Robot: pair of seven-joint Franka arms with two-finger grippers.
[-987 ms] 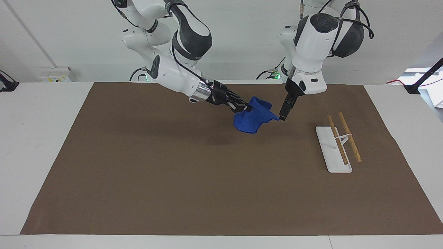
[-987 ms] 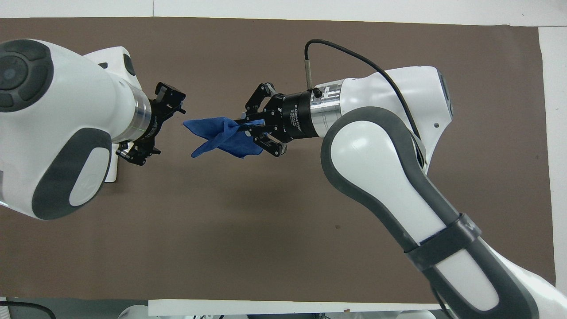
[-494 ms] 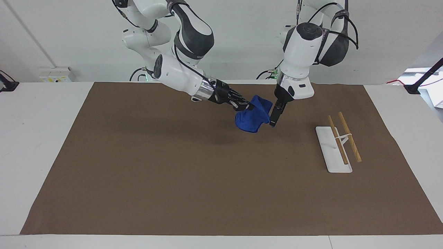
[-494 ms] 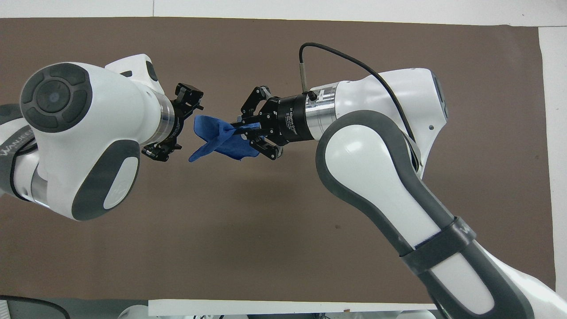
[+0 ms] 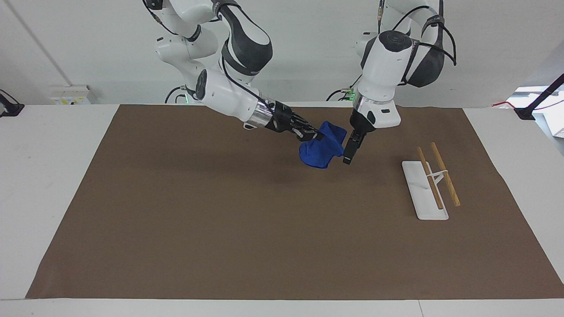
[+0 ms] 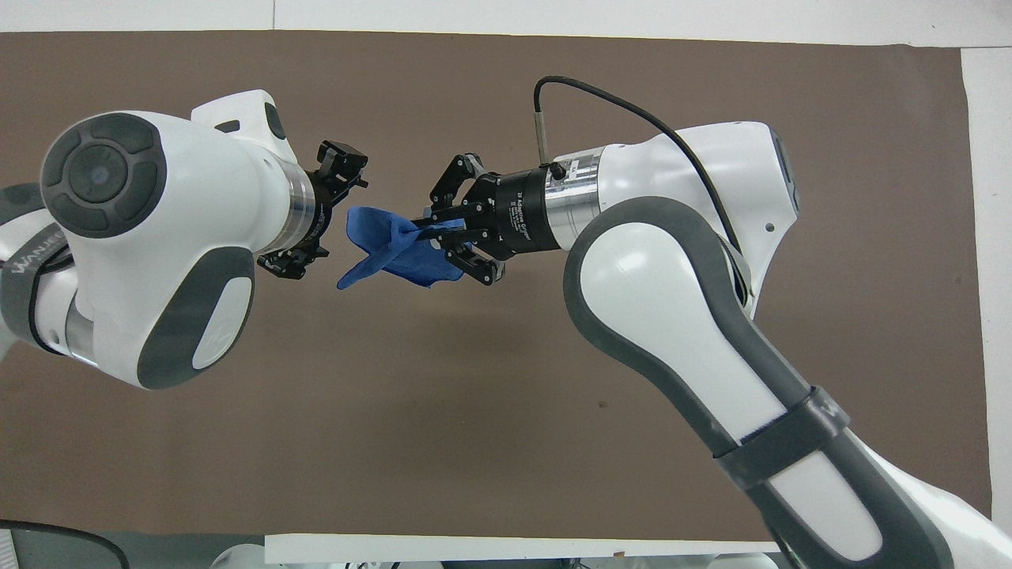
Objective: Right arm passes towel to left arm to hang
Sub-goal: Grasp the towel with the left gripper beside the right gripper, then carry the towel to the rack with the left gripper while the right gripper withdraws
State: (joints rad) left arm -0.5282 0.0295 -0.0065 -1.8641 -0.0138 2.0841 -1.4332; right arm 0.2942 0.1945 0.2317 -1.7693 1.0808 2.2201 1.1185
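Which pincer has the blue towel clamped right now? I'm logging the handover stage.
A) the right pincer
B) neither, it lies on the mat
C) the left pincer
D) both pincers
A: the right pincer is shut on the towel, which hangs above the mat, while the left pincer stands open beside its edge.

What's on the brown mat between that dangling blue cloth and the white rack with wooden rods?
Only the left gripper, beside the blue cloth; toward the white rack, the mat is bare, in the facing view.

Royal-blue towel [image 5: 320, 149], bunched, hanging from right hand [image 5: 313, 133], above mat
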